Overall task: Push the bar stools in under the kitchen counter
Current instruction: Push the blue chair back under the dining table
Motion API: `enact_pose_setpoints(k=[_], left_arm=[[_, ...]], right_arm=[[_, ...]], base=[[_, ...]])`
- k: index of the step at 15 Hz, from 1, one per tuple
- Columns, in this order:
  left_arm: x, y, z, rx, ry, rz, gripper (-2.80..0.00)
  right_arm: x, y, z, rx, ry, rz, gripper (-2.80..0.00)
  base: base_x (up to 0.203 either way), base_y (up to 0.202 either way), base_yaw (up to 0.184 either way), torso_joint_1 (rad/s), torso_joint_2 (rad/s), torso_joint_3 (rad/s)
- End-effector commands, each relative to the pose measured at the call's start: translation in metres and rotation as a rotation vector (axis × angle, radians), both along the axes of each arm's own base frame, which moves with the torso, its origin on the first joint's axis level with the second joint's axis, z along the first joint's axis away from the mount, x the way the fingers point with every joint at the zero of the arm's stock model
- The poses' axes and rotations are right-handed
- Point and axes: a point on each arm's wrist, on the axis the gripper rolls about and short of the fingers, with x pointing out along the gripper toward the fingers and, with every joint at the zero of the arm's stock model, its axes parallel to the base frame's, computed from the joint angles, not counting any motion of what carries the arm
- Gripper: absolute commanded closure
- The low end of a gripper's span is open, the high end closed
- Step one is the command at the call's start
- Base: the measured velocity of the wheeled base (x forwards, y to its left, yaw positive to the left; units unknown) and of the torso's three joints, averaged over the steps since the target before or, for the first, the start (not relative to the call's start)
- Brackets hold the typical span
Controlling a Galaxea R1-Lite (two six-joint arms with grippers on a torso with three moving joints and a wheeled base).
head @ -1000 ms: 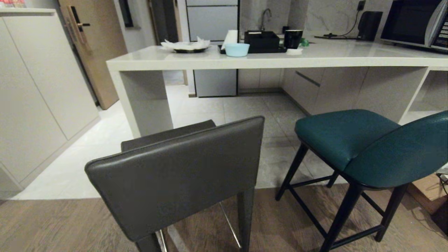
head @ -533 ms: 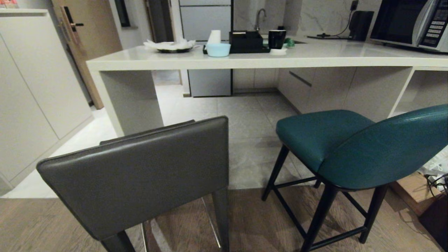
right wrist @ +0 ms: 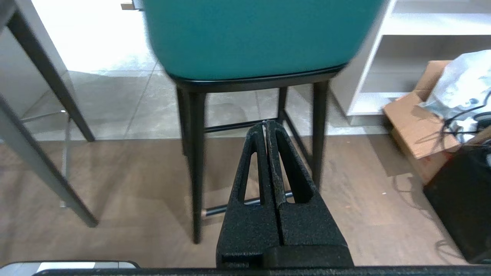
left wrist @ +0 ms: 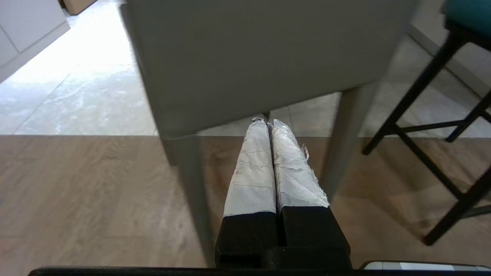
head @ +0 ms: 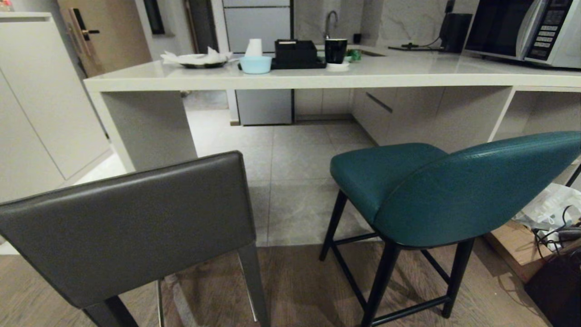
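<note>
Two bar stools stand on the floor short of the kitchen counter (head: pixel 281 81). The dark grey leather stool (head: pixel 131 231) is at the lower left of the head view, its square back toward me. The teal stool (head: pixel 454 190) on thin black legs is to the right. Neither arm shows in the head view. My left gripper (left wrist: pixel 267 122) is shut and empty, pointing at the lower edge of the grey stool's back (left wrist: pixel 249 57). My right gripper (right wrist: pixel 265 123) is shut and empty, low behind the teal stool (right wrist: pixel 253 34), level with its legs.
On the counter sit a light blue bowl (head: pixel 255 64), a black tray with a black mug (head: pixel 336 50), a plate with paper, and a microwave (head: pixel 522 29). A cardboard box with bags and cables (head: pixel 540 227) lies on the floor at the right. White cabinets line the left.
The whole head view has slid left and the stools look about as far off as before, so the camera has moved right. Neither the stools nor the arms have moved by themselves.
</note>
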Motion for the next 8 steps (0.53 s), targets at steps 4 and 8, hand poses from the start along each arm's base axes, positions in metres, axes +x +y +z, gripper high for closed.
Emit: enact_pose_setpoints(k=[4,8], left_arm=[[0.0001,0.0,0.0,0.0,0.001,0.0,0.0],[0.0001,0.0,0.0,0.0,0.001,0.0,0.0]], right_arm=[[0.0001,0.0,0.0,0.001,0.002,-0.001,0.0],[0.0001,0.0,0.0001,0.007,0.001,-0.001,0.0]], base=[[0.0,-0.195,0.002,0.004,0.0,0.003],[0.0,-0.195,0.001,0.002,0.0,0.005]])
